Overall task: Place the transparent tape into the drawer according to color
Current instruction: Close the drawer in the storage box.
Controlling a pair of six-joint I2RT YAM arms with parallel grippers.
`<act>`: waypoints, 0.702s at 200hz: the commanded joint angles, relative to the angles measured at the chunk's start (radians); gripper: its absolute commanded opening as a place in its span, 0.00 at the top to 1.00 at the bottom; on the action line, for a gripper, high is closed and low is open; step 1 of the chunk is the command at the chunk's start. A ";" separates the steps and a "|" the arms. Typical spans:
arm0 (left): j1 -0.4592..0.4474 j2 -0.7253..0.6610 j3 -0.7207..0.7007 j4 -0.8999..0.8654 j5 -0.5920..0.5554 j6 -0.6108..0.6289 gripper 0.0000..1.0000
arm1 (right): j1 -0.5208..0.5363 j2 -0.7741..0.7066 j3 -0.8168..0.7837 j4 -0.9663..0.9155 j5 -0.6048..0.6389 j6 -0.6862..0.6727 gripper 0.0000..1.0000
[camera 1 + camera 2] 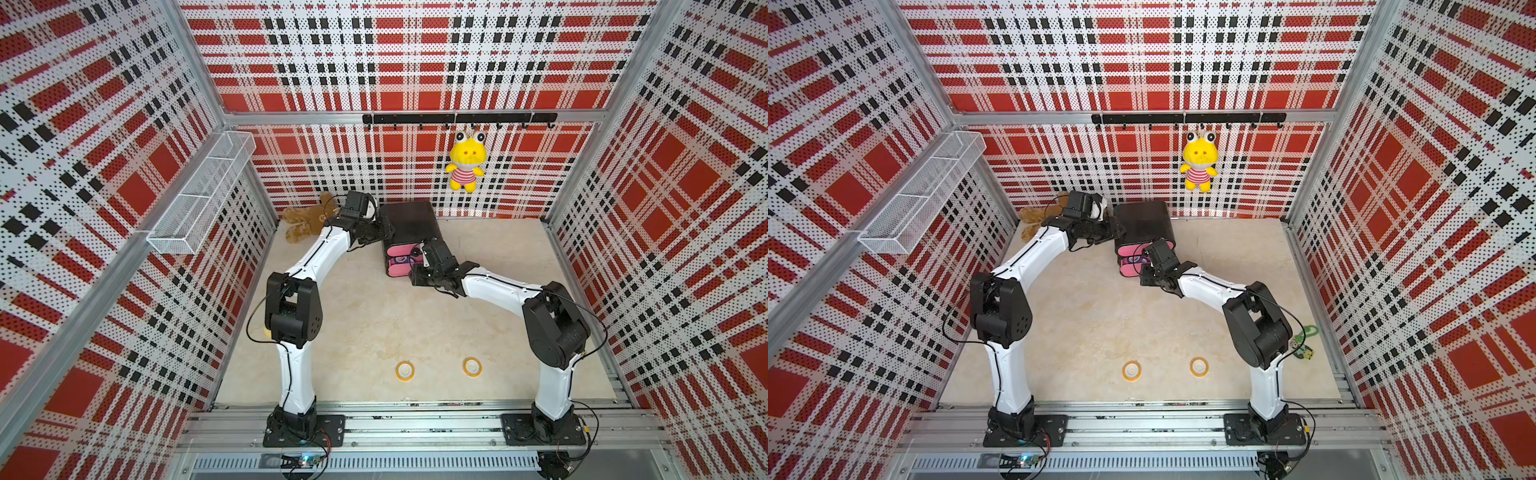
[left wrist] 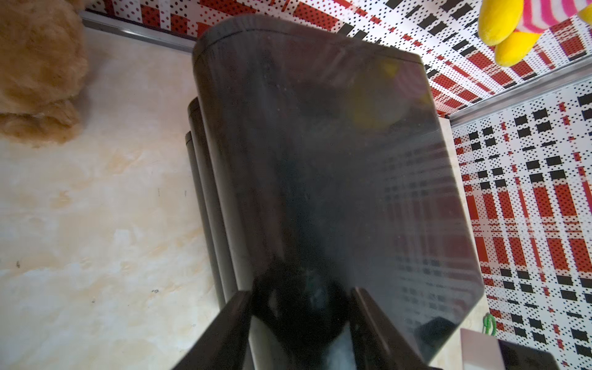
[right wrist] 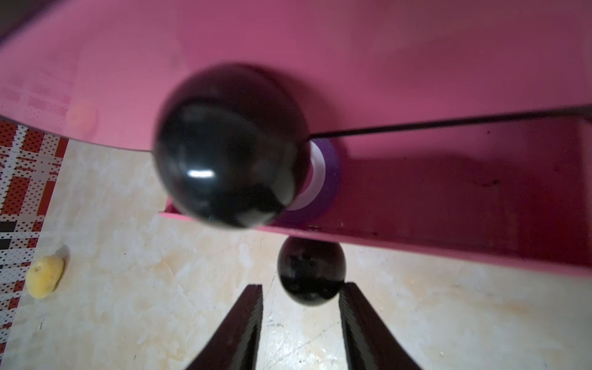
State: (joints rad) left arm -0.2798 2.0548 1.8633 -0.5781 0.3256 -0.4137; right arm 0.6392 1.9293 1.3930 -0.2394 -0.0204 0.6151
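The drawer chest (image 1: 409, 222) is black with pink fronts and stands at the back of the table. One drawer is pulled out, and a purple transparent tape ring (image 3: 328, 179) lies inside it, also showing as purple tape (image 1: 400, 259). In both top views two orange tape rings (image 1: 405, 370) (image 1: 472, 367) lie near the front edge. My left gripper (image 2: 301, 293) sits at the chest's upper left corner (image 2: 320, 160), which fills the gap between its fingers. My right gripper (image 3: 301, 286) is open, and the open drawer's black knob (image 3: 310, 272) touches one fingertip.
A brown plush bear (image 1: 307, 220) lies left of the chest by the back wall. A yellow plush toy (image 1: 465, 162) hangs from a hook rail. A wire basket (image 1: 203, 195) is on the left wall. A green item (image 1: 1306, 332) lies beside the right arm.
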 commanded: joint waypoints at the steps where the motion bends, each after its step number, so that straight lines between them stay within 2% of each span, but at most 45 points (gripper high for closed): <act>1: -0.009 0.059 -0.018 -0.062 0.027 0.023 0.45 | 0.002 0.030 0.046 0.001 0.022 -0.020 0.54; 91: -0.003 0.056 -0.029 -0.062 0.030 0.033 0.45 | -0.023 0.063 0.075 0.029 0.043 -0.026 0.53; 140: 0.000 0.054 -0.031 -0.062 0.033 0.035 0.45 | -0.016 0.026 0.044 0.014 0.126 -0.056 0.49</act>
State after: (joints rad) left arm -0.2790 2.0602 1.8633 -0.5606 0.3374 -0.4042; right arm 0.6262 1.9804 1.4452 -0.2432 0.0448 0.5804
